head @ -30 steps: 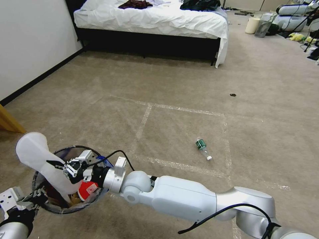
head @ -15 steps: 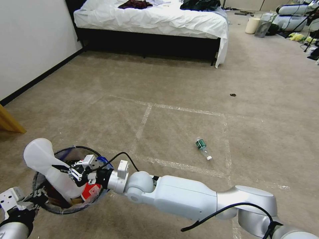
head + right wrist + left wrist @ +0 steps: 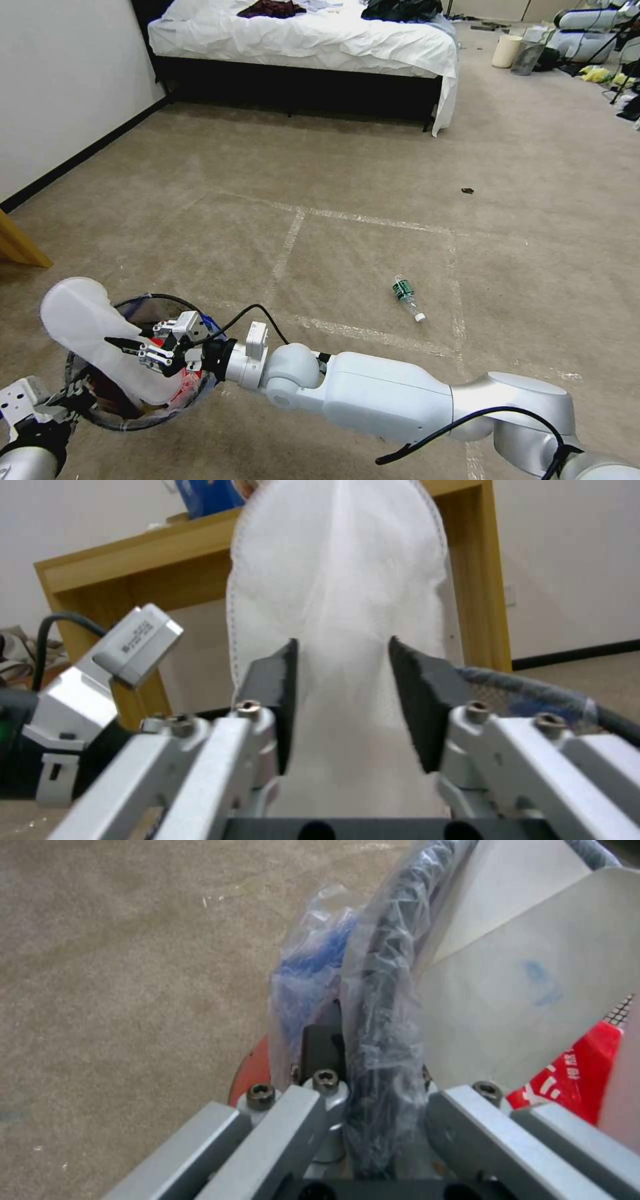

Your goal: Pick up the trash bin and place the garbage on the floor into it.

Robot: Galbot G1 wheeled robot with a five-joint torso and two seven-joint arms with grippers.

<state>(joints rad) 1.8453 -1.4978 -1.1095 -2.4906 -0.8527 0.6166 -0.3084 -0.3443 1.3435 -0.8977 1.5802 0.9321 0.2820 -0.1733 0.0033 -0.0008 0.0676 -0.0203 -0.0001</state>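
The trash bin point(image 3: 167, 300), dark under a clear bag, hangs low at the left, and my left gripper point(image 3: 70, 397) is shut on its near rim. The left wrist view shows the bagged rim point(image 3: 383, 990) running between that gripper's point(image 3: 373, 1060) fingers. My right gripper point(image 3: 133, 350) reaches across the bin and is opening around a flat white sole point(image 3: 80, 320), whose lower end is inside the bin and whose upper end sticks out, tilted left. In the right wrist view the sole point(image 3: 333, 580) sits between the pads of that gripper point(image 3: 341, 650). A red wrapper point(image 3: 573, 1070) lies inside the bin. A green-labelled bottle point(image 3: 408, 298) lies on the carpet.
A bed point(image 3: 300, 40) stands at the back, with a white wall along the left. A wooden desk point(image 3: 467, 580) is close on the left. Tape lines mark the carpet, and a small dark scrap point(image 3: 467, 191) lies farther out. A white bucket point(image 3: 507, 50) stands at the back right.
My right gripper has sunk slightly over the bin, and the white sole has gone deeper in and leaned further left. The left gripper and the bin have stayed put.
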